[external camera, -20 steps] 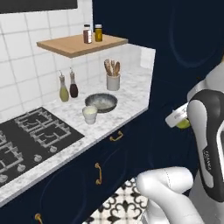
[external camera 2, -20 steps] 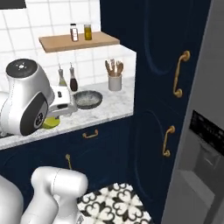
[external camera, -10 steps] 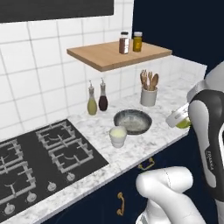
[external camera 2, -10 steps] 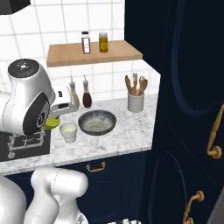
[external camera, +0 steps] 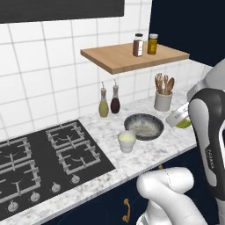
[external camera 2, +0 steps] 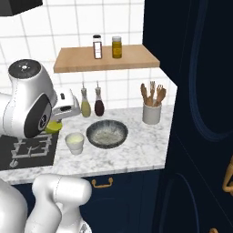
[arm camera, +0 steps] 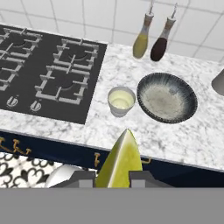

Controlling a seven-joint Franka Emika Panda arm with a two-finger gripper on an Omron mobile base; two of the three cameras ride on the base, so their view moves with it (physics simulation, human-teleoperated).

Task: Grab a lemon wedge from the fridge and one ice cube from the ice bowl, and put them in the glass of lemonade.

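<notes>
A: Hand view, item one: gripper (arm camera: 112, 175) clamped on the lemon wedge (arm camera: 120, 161), point up, carried so you can drop it into the glass of lemonade (arm camera: 121, 100).

B: Surroundings?

A: Ice bowl (arm camera: 166, 97) just right of the glass; two bottles (arm camera: 152, 38) beyond; hob (arm camera: 48, 70) left. Nothing blocks your approach.

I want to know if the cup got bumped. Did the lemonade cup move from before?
No. The glass of lemonade still sits just beside the ice bowl; only the camera drove closer.
</notes>
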